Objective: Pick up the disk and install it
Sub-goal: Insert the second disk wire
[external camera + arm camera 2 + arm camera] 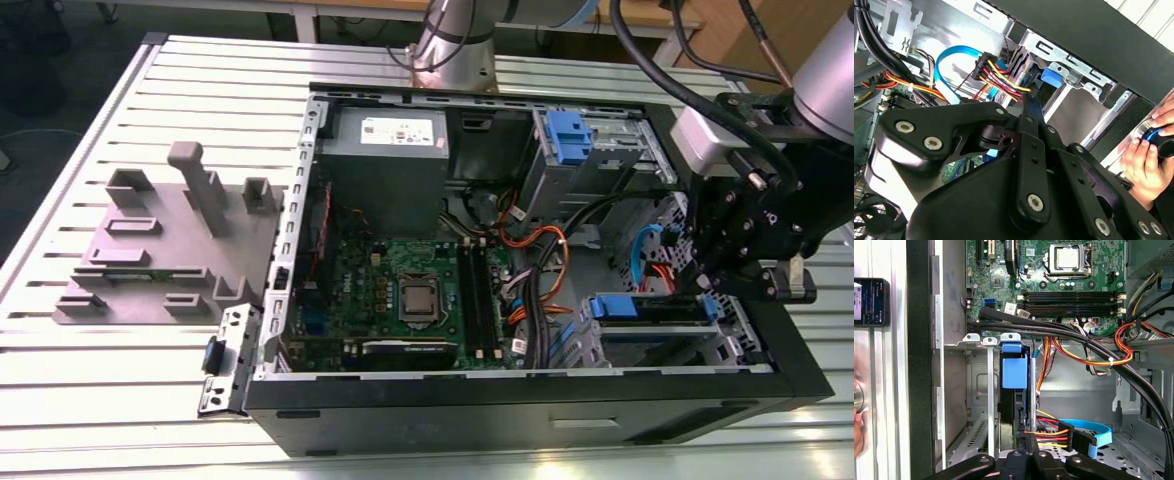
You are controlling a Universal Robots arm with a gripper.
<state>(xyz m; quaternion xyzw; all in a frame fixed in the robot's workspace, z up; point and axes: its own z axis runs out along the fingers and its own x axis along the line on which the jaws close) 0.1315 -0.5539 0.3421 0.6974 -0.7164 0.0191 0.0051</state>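
The disk (651,310) sits inside the drive cage at the front corner of the open computer case, on the exterior view's right. In the first wrist view the disk (1015,374) stands edge-on in the cage with its blue frame tab showing. Red, yellow and black power wires (1051,432) and a blue flat cable (1094,432) end beside it. My gripper (1031,441) hangs at the disk's cabled end, shut to a thin tip with nothing seen between the fingers. In the second wrist view my gripper (1029,107) points at the cage near the blue tab (1050,77).
The motherboard (400,290) fills the case floor, with a grey metal box (387,140) at the back and a blue bracket (567,135) in the upper bay. Cable bundles (1079,340) cross near the cage. A grey fixture (160,240) lies outside. A hand (1144,160) and a phone (871,302) rest beside the case.
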